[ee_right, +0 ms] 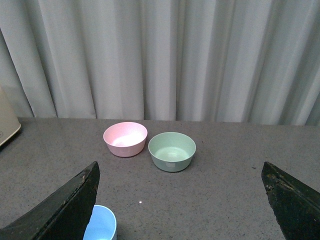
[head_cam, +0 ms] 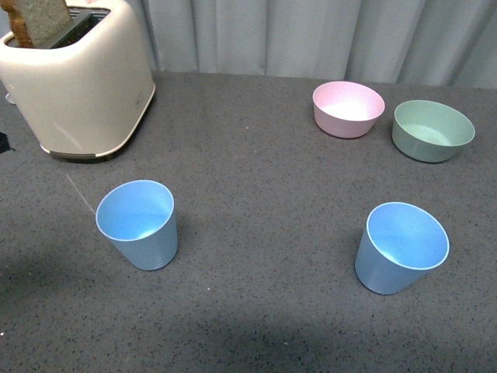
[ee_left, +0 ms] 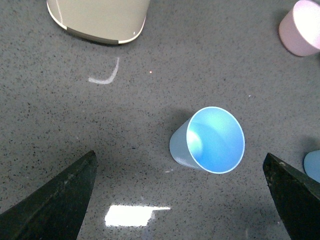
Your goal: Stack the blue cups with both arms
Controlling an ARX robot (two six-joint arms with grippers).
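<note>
Tapering blue cups (head_cam: 138,225) (head_cam: 400,249) stand on speckled table (head_cam: 264,186)

- Left black angular gripper (ee_left: 179,157): fingers (ee_left: 60,200) spread wide, nothing between them, raised over the grey speckled tabletop (ee_left: 210,60), pointing down at it.
- Right black angular gripper (ee_right: 180,165): fingers (ee_right: 65,210) spread wide, empty, aimed nearly level along that tabletop.
</note>
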